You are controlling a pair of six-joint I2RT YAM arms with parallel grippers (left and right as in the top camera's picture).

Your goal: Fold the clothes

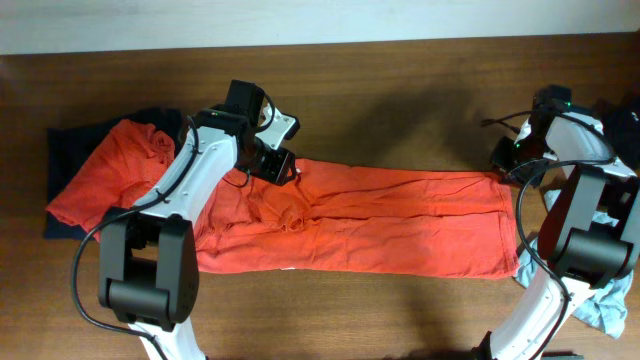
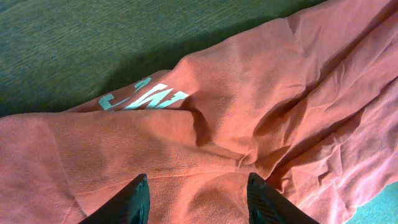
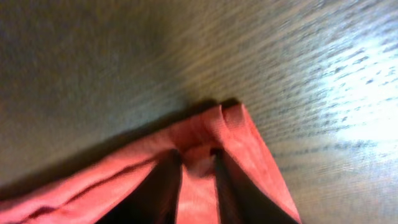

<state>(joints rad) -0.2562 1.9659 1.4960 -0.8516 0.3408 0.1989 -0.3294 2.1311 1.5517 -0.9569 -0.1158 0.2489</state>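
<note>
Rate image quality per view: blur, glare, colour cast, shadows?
Overhead: sharp and evenly lit, with soft arm shadows on the table beyond the T-shirt. Left wrist: sharp, but with a green cast, so the white print reads teal. Right wrist: blurred throughout, glare washes out the wood at right, and the right gripper is just dark shapes at the T-shirt's corner.

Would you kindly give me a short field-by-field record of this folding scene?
shirt: red-orange, spread lengthwise across the table, creased
print: white, partly hidden in a fold
left gripper: open, over the shirt by the print
right gripper: closing on the shirt's far right corner
other clothes: red garment on a dark garment at the left; grey-blue garment at the right
</note>
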